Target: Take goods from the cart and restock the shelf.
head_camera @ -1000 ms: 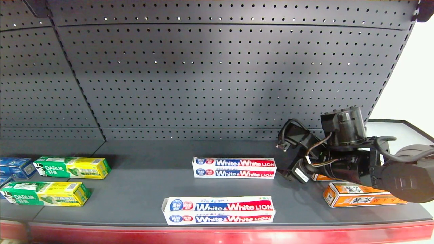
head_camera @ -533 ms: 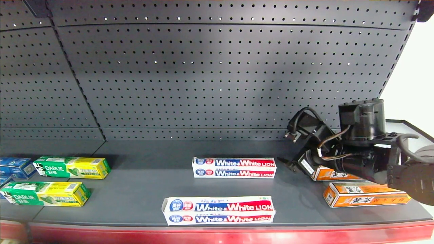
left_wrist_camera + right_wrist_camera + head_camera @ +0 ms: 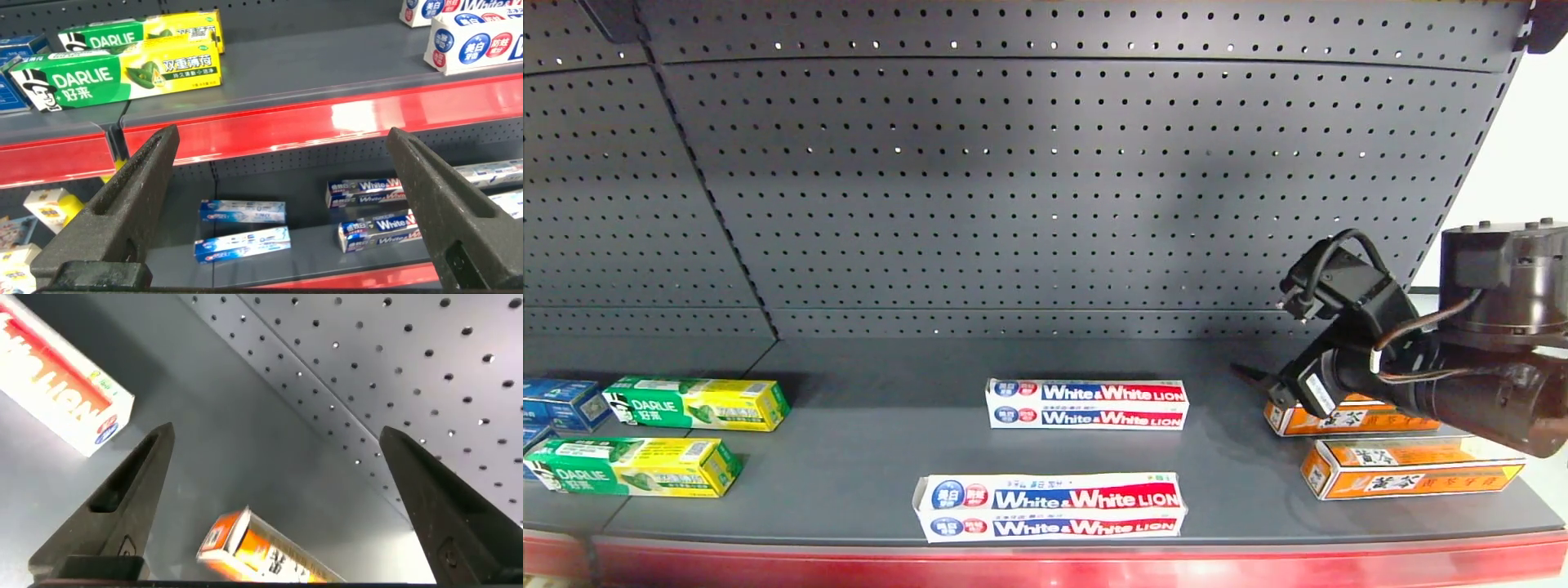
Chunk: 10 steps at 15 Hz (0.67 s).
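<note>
I am holding my right gripper [image 3: 1255, 382] low over the right part of the shelf [image 3: 874, 425], with its fingers [image 3: 135, 490] spread wide and gripping nothing. It is hanging just at the left end of the far orange box [image 3: 1347, 420], which is lying flat near the pegboard back [image 3: 1045, 204]; I cannot tell whether a fingertip is touching the box. The near orange box [image 3: 1409, 478] is lying flat just in front of it, towards the red front strip [image 3: 1045, 565]. Two white and red boxes are lying lengthwise mid-shelf, well apart from each other: the far white box [image 3: 1086, 403] to the left of my right gripper, and the near white box [image 3: 1049, 506] at the front edge. On the left, the far green box [image 3: 698, 402] and the near green box [image 3: 633, 465] are lying flat beside some blue boxes [image 3: 560, 402]. I am keeping my left gripper [image 3: 283, 139] in front of the red strip, below the shelf surface, its fingers [image 3: 131, 204] also wide apart and empty. Past them, the lower shelf [image 3: 310, 245] is carrying small blue cartons [image 3: 243, 212] and more white cartons [image 3: 364, 193].
</note>
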### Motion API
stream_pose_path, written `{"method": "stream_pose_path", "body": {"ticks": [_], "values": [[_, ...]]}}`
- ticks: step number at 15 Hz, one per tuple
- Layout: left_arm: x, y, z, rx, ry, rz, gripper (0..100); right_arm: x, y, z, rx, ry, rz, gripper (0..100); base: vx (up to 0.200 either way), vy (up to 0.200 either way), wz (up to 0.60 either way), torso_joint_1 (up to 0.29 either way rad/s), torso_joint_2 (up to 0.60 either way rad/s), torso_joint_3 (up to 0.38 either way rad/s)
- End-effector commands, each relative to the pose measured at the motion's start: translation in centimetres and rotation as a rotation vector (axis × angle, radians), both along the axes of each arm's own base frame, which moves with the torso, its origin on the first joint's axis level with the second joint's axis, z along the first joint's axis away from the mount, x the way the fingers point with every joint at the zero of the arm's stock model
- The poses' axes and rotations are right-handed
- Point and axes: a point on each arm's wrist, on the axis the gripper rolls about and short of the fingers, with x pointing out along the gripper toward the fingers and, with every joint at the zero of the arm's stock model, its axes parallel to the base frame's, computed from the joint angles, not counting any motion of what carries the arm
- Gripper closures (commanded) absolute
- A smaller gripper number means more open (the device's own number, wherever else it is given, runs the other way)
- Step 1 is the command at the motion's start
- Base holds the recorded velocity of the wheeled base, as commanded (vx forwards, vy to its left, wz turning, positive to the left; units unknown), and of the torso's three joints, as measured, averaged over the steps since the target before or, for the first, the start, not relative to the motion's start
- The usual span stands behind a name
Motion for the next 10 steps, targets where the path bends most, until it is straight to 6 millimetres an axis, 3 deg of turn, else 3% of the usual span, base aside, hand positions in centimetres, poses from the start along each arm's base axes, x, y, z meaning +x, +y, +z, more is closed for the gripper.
{"method": "stream_pose_path", "body": {"ticks": [1,7,8,9,10], "values": [[0.0,0.0,0.0,0.000,-0.001,0.000,0,-1.1,-0.4,0.3,0.031,-0.014,-0.009,0,0.000,0.000,0.00,0.000,0.00,0.000],[0.0,0.0,0.0,0.009,0.002,-0.006,0,-0.6,-0.6,0.5,0.241,-0.127,-0.151,0,0.000,0.000,0.00,0.000,0.00,0.000],[-0.2,0.0,1.8,0.013,-0.039,-0.001,0,-1.1,-1.0,0.0,0.272,-0.115,-0.178,0,0.000,0.000,0.00,0.000,0.00,0.000],[0.1,0.0,7.1,0.014,-0.044,-0.023,0,-1.7,-1.3,-0.1,0.290,-0.117,-0.201,0,0.000,0.000,0.00,0.000,0.00,0.000],[1.5,0.0,10.9,0.025,-0.008,-0.049,0,-2.0,-1.6,-0.2,0.300,-0.114,-0.210,0,0.000,0.000,0.00,0.000,0.00,0.000]]}}
